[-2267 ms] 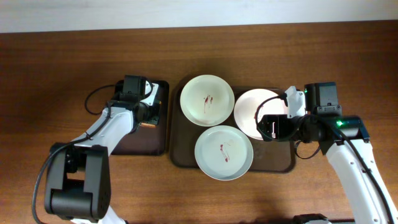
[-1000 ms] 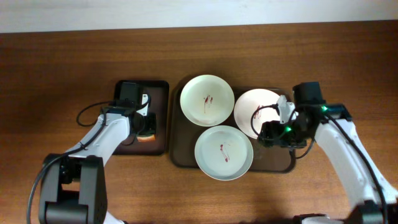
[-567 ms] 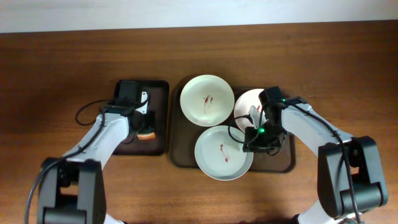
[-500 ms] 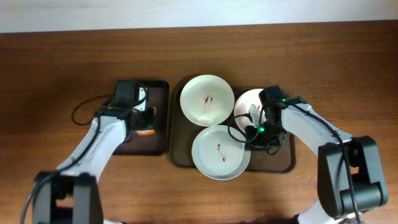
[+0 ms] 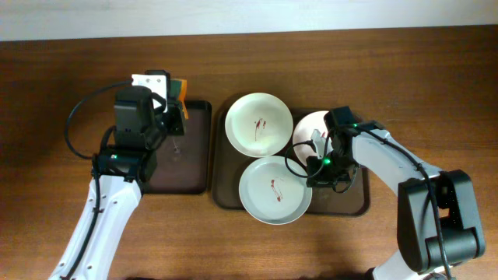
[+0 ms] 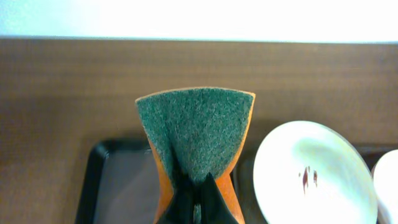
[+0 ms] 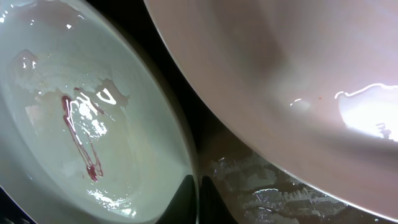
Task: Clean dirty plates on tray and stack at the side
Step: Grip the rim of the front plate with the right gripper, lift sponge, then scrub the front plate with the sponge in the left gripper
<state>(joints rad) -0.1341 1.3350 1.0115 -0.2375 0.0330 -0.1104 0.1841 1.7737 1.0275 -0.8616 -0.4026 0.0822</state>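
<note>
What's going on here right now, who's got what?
The left tool is pinching the orange-and-green sponge and holds it in the air by the far end of the black tray. The right tool is down on the brown tray, closed on the right rim of the grey-green plate. All three plates sit on that tray; the grey-green one and the back white plate show red smears, and the right white plate is partly hidden by the right arm.

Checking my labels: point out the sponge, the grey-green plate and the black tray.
sponge (image 6: 194,127): left wrist view, green scrubbing face.
grey-green plate (image 5: 275,190): overhead view, its centre.
black tray (image 5: 191,167): overhead view, bare floor.
</note>
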